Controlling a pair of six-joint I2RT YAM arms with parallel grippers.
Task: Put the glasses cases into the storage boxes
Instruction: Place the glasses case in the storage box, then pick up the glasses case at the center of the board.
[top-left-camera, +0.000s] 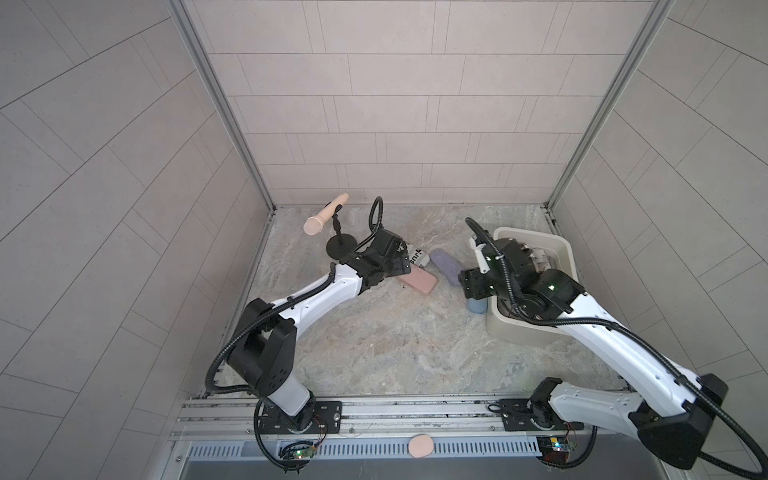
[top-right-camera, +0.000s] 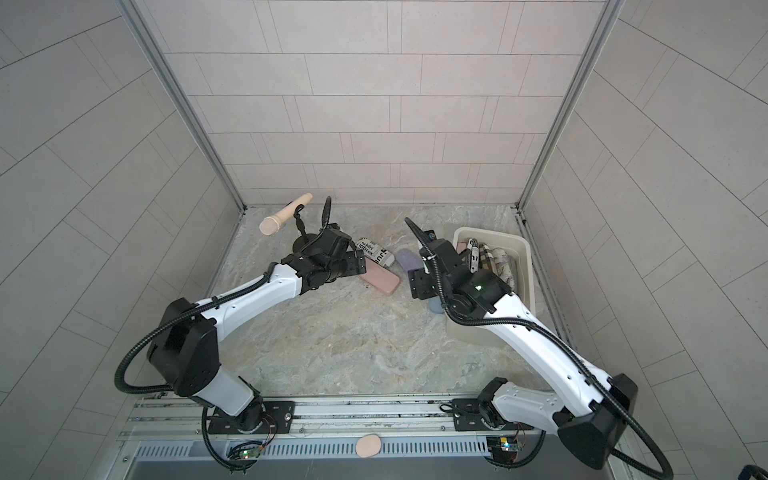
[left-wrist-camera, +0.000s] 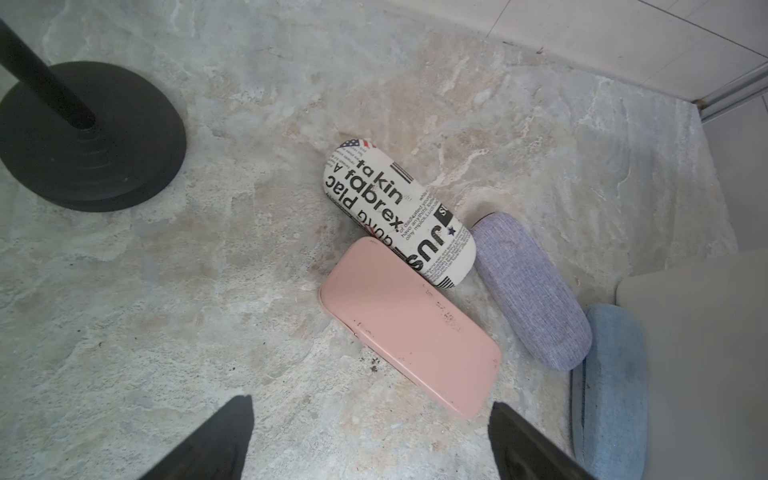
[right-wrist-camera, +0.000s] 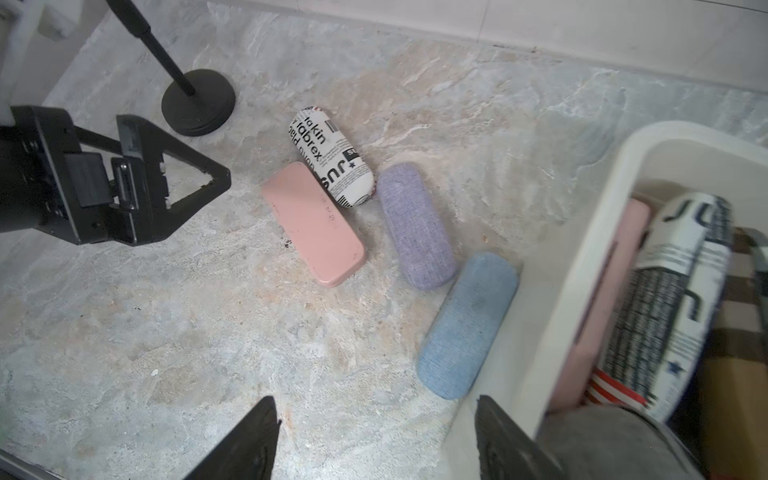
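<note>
Tabletop, four loose cases, one tub, left tool and right tool open, empty

The pink case was plain, the newspaper case white with black print, the lavender case and blue case finely woven, the tub cream, the stand black.

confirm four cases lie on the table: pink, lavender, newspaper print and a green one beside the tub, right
The fourth is a light blue case, not green, beside the tub; the right wrist view shows it. Pink case, lavender case and newspaper-print case are right.
</note>
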